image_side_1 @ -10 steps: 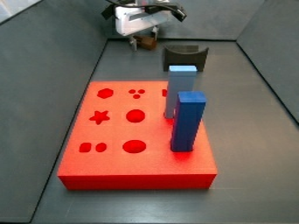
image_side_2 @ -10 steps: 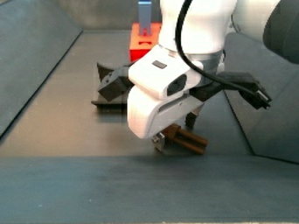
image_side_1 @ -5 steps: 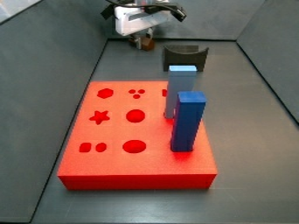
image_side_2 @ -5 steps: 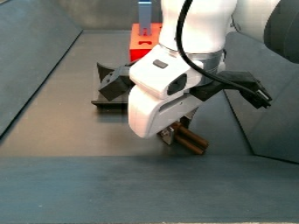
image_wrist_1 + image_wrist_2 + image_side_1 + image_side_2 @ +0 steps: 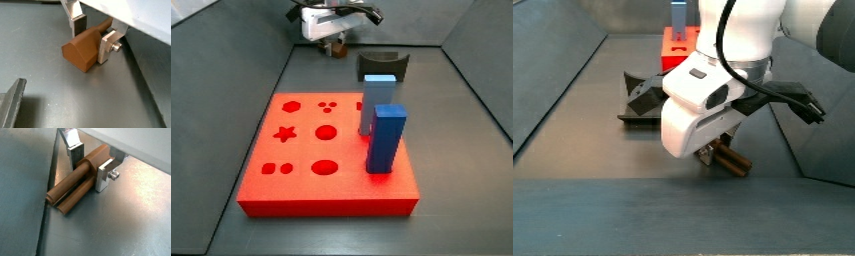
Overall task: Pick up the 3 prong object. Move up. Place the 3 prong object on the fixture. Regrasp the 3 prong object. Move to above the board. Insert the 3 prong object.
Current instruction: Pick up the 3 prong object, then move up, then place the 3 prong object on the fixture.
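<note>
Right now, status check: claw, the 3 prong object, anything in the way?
Claw down at the floor, fingers either side of the 3 prong object. Piece looks gripped, on or just off the floor. Fixture clear, nothing blocking.

You see the gripper (image 5: 716,152) low at about five o'clock in a side view, under a bulky glossy white wrist housing; a black cable loops out at three o'clock; the arm link above is white with a grey joint band. In both wrist views the fingers (image 5: 107,46) are flat silver plates (image 5: 105,174); one carries a round-headed silver screw.
</note>
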